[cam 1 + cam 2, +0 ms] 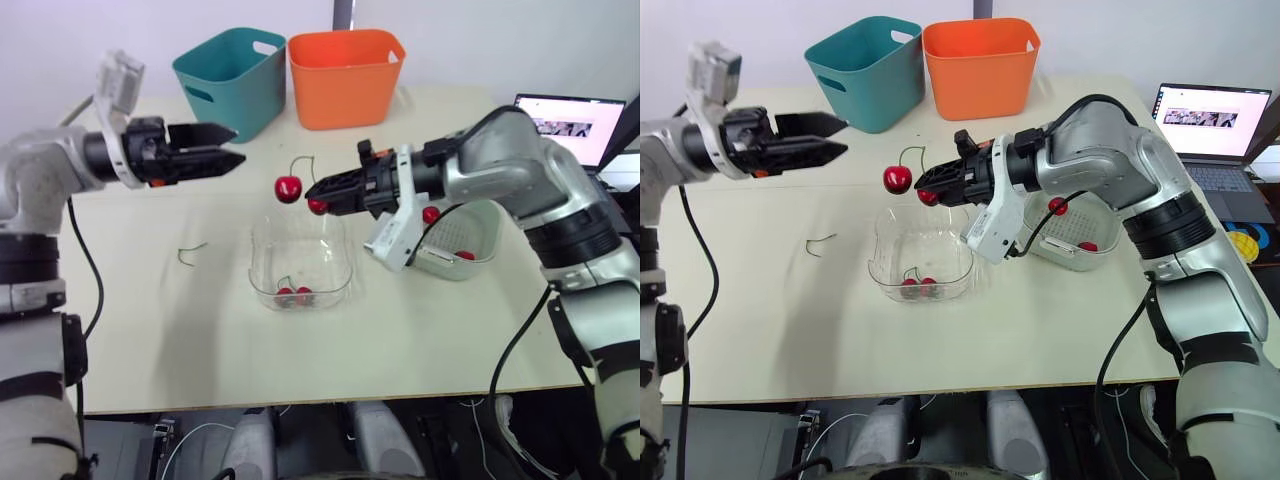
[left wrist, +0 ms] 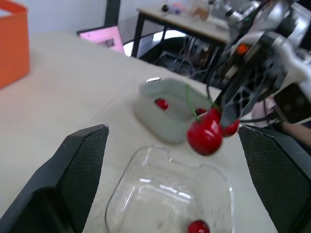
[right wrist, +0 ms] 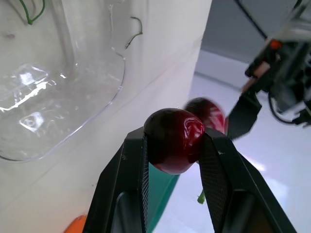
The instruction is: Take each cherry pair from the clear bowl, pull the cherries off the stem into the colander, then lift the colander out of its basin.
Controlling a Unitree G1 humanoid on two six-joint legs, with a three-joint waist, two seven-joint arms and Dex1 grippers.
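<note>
A cherry pair [image 1: 289, 188] hangs mid-frame, just above the clear bowl [image 1: 262, 250] on the bench [image 1: 180, 330]. My right fingers [image 3: 130, 167] pinch one cherry [image 3: 174, 140], and its twin dangles free. My left fingers [image 2: 83, 158], upper left, are spread wide and empty.

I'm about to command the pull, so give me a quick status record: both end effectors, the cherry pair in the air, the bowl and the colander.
right end effector: shut on the held cherry, above the clear bowl
hanging cherry: dangles by the stem between the two end effectors
left end effector: open, not touching the pair
clear bowl: one cherry pair inside
colander: at least two loose cherries in it
bare stem: lying to the robot's left of the bowl
</note>
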